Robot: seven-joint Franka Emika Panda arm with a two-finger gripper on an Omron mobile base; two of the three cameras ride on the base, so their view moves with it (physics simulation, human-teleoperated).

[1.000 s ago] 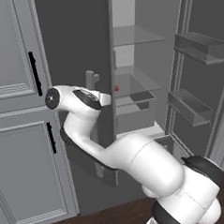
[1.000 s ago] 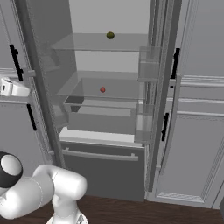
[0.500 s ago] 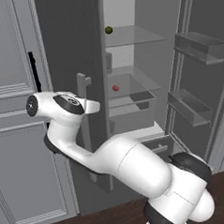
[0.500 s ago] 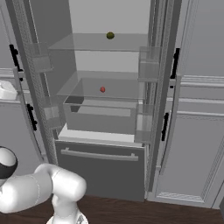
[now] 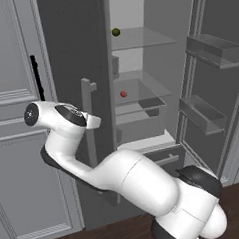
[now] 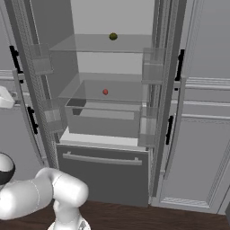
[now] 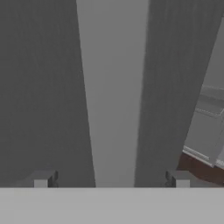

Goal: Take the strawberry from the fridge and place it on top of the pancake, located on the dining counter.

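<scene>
The fridge (image 5: 73, 64) stands with both doors open. The tiny red strawberry (image 5: 123, 94) (image 6: 105, 91) lies on the middle glass shelf, above a clear drawer. My gripper (image 7: 110, 179) is at the left door's long grey bar handle (image 7: 113, 109), well to the left of the strawberry. It is open: the fingertips (image 7: 41, 179) stand wide, with a gap to the bar on each side. In the left base view the gripper (image 5: 95, 122) sits against that handle (image 5: 86, 93). The pancake and the dining counter are out of view.
An olive-green round fruit (image 5: 115, 32) (image 6: 113, 36) sits on the top shelf. Door bins (image 5: 207, 48) jut from the open right door. Panelled cabinets with black handles flank the fridge (image 5: 15, 98) (image 6: 202, 112). A lower freezer drawer (image 6: 105, 164) is closed, above a dark wood floor.
The jaws have spread apart and let go of the left door's handle. The hand has moved left and the door has swung wider, so more of the shelves now shows.
</scene>
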